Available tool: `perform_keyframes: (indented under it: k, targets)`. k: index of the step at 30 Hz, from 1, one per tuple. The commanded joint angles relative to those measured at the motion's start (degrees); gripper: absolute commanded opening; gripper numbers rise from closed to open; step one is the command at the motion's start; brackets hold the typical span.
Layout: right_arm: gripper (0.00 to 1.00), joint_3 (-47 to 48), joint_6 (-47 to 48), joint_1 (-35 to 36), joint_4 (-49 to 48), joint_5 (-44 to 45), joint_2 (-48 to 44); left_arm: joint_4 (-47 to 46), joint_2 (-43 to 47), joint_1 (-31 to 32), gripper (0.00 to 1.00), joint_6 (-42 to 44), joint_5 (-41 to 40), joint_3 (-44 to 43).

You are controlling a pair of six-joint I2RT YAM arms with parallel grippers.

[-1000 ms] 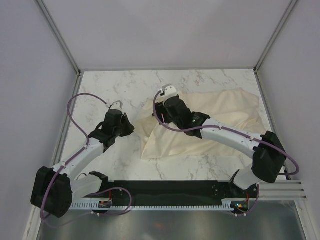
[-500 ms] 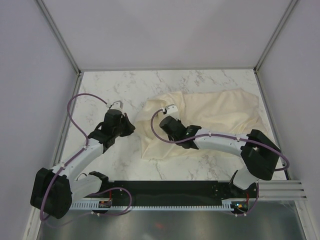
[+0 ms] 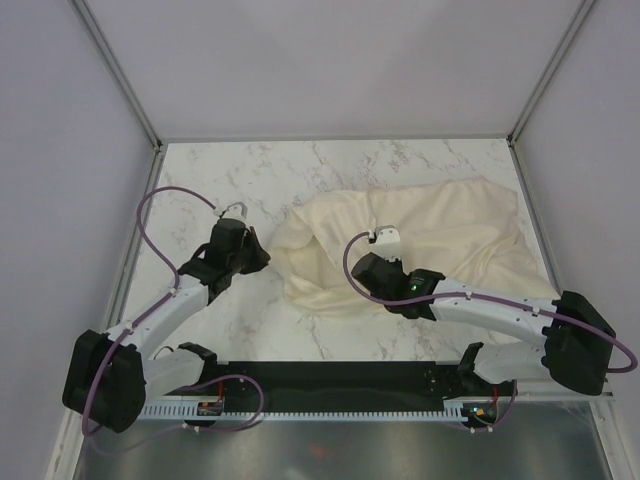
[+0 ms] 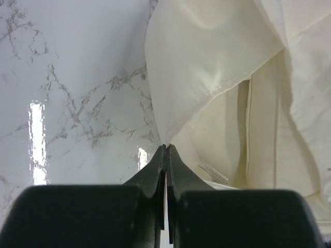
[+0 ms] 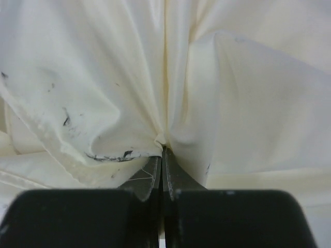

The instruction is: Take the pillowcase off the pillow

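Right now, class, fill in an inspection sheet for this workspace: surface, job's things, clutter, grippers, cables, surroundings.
Surface: white marbled table.
Job's things: pillowcase crumpled, centre-right; pillow mostly covered, a seamed edge shows inside.
Clutter: nothing seen.
Grippers: left gripper shut on a pillowcase corner; right gripper shut on bunched pillowcase fabric.
Cables: purple cables loop along both arms.
Surroundings: plain pale walls, metal frame posts.
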State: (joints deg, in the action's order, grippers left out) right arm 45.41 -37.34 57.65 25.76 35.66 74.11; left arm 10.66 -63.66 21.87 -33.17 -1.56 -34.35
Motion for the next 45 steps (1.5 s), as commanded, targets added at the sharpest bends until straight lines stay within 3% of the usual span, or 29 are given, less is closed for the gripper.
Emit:
perform_keyframes:
  k: [1,4,6,7,10,11,14,22,27,36,39,40,42,43,45]
  targets:
    - [0.04,-3.21,-5.72,0.71,4.92,0.73,-2.21,-1.16,0.46,-0.25,0.02,1.88,-2.74,-2.3]
    - [0.04,-4.71,-6.86,0.71,4.74,1.6,-1.08,-0.99,0.03,-0.16,0.03,2.84,-1.26,-3.35]
    - [0.05,-4.72,-6.87,0.8,4.21,1.96,0.16,-0.81,-0.06,0.98,0.23,3.11,-0.03,-3.88]
    - [0.04,-4.54,-6.78,0.71,3.43,1.96,1.38,-0.72,0.11,1.85,0.48,3.28,-0.11,-4.32]
    - [0.04,-4.1,-6.25,0.71,1.5,2.13,3.58,-0.37,2.83,9.4,0.81,2.59,-4.84,-4.67]
    - [0.04,-3.84,-5.99,0.71,1.05,2.05,4.02,-0.2,3.62,14.47,0.85,1.62,-6.25,-4.85]
    - [0.04,-3.22,-5.9,0.71,0.17,1.78,5.34,-1.51,4.95,21.87,0.92,-1.62,-9.16,-4.68]
    - [0.04,-2.69,-5.64,0.71,-0.36,0.73,3.16,-15.82,-2.95,24.01,0.82,-6.56,-1.08,2.44]
    - [0.04,-2.87,-5.9,0.71,-0.36,-0.33,0.26,-21.11,-9.37,23.92,0.77,-7.35,1.29,2.53]
    - [0.04,-4.19,-6.34,0.8,-0.27,-1.38,0.25,-32.88,-16.58,24.45,0.81,-9.9,6.13,2.89]
    - [0.04,-4.63,-6.43,0.8,-0.45,-1.29,0.07,-33.24,-19.48,24.54,0.64,-10.34,7.53,2.27]
    - [0.04,-4.63,-6.43,0.89,-0.45,-1.12,-0.01,-33.59,-20.44,24.63,0.5,-10.51,7.8,2.36]
    - [0.04,-4.63,-6.43,0.8,-0.45,-1.29,-0.45,-33.94,-20.98,24.54,0.33,-11.13,8.33,2.62]
    - [0.04,-4.63,-6.25,0.8,-0.45,-1.03,-0.45,-33.95,-20.98,24.54,0.15,-11.22,8.42,2.71]
    - [0.04,-4.63,-6.25,0.8,-0.36,-0.86,-0.8,-33.77,-20.19,24.54,0.03,-11.57,8.24,2.88]
